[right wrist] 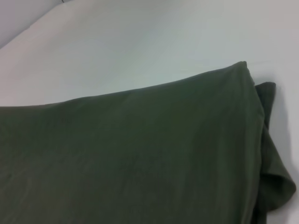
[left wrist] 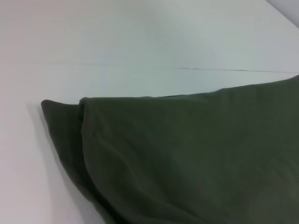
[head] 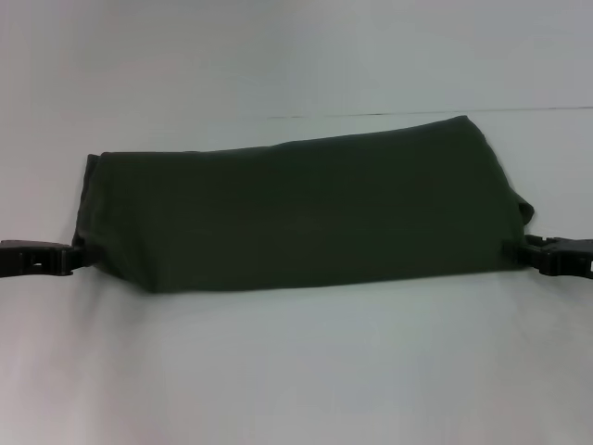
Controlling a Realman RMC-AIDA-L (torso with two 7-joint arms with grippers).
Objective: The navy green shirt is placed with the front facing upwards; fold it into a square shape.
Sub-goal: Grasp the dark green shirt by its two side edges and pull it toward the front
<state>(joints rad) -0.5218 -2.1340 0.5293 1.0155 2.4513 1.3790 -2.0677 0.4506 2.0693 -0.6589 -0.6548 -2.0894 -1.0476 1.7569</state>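
Left gripper: being held at the shirt's left end, pinching the cloth. Right gripper: being held at the shirt's right end, against the cloth edge; grip cannot be told. Navy green shirt: being spread as a wide folded band on the white table, between both grippers; layered edges are being shown at each end.

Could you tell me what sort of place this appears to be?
Probably a lab test bench: a plain white table holds only the folded navy green shirt, with the left end effector and right end effector at its ends.
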